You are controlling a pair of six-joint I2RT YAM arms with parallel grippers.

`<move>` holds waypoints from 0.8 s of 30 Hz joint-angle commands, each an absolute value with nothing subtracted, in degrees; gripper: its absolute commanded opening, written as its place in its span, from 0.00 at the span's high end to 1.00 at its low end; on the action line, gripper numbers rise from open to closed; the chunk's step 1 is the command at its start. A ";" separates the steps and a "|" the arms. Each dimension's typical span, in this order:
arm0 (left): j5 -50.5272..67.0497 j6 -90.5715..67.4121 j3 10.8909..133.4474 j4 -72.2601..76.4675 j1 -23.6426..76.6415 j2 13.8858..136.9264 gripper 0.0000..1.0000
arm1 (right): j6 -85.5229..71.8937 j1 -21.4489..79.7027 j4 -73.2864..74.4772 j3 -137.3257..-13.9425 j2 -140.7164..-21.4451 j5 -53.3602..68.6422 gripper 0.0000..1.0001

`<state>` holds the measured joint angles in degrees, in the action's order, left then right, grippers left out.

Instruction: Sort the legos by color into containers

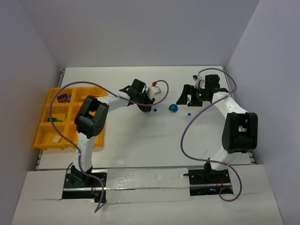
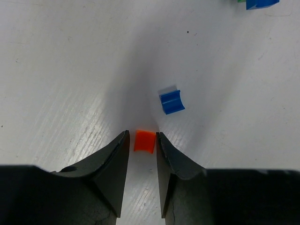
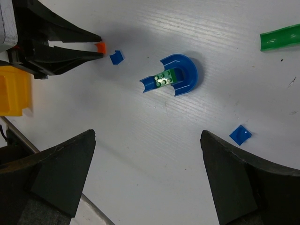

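Orange-red lego [image 2: 144,141] between the left gripper's [image 2: 142,135] jaws
It lay on the table [image 2: 70,70], lower centre of the left wrist view; the narrow jaws had not yet clamped it. The right gripper [image 3: 147,136] hung spread wide, empty.

Robot lab cell: white table [image 1: 140,145], plain enclosing walls [image 1: 140,33], bolted robot arms [image 1: 91,117].

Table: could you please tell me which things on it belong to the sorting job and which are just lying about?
Job:
orange brick
small blue piece
blue arch with a green brick on it
blue tile
green bar
yellow tray

Just there:
purple cables
shiny plate between the arm bases
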<state>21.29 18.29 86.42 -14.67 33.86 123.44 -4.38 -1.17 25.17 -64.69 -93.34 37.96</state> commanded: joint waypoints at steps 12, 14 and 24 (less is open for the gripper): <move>20.26 18.04 88.34 -23.72 34.21 118.05 0.90 | -4.21 -1.49 24.51 -65.94 -93.60 39.19 0.00; 21.64 16.00 88.67 -24.89 33.07 114.46 0.94 | -4.31 -1.45 24.43 -66.04 -93.69 39.45 0.00; 25.91 10.38 80.18 -34.83 18.02 94.94 1.00 | -3.34 -1.32 24.17 -64.77 -92.46 39.02 0.00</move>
<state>24.15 12.43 84.37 -29.04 24.76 103.36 -4.40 -1.17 25.10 -64.69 -93.34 38.81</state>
